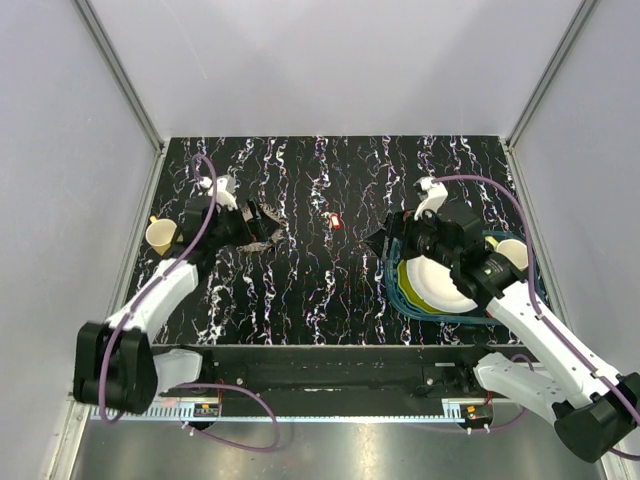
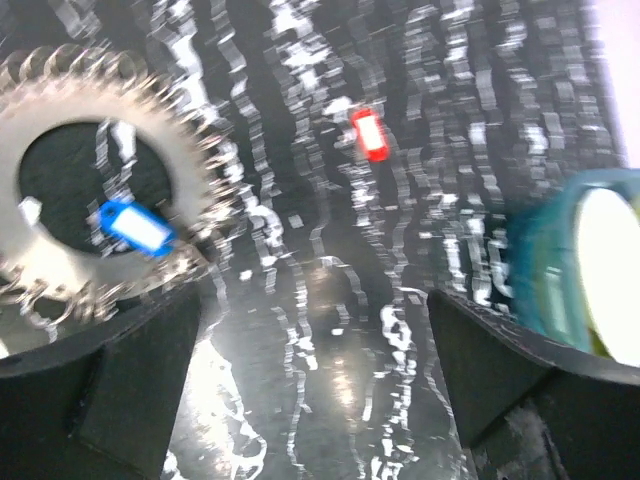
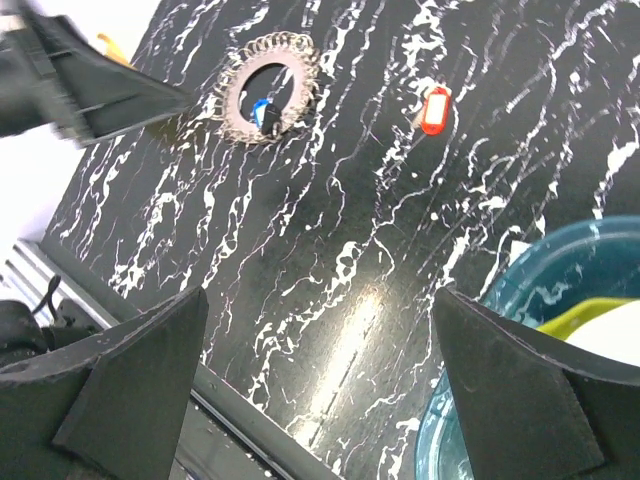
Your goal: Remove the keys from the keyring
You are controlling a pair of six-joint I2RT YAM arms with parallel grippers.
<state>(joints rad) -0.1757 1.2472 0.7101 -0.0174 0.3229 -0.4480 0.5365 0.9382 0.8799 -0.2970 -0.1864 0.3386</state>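
The keyring (image 2: 195, 160), a silvery ring fringed with small metal pieces, lies flat on the black marbled table (image 1: 300, 290). A blue key (image 2: 135, 227) rests across its lower inner edge. A red key (image 2: 368, 134) lies alone on the table, apart from the ring. My left gripper (image 2: 315, 370) is open and holds nothing, with the ring just beyond its left finger (image 2: 100, 390). My right gripper (image 3: 320, 380) is wide open over bare table, and that view also shows the keyring (image 3: 232, 100), blue key (image 3: 261, 112) and red key (image 3: 435, 110). From above, the red key (image 1: 336, 221) sits between both grippers.
A teal bowl (image 1: 395, 290) holding a yellow-green and a white plate sits under my right arm. A yellow cup (image 1: 160, 235) stands at the left edge beside my left arm. The table's near edge and metal rail (image 3: 230, 400) show below my right gripper.
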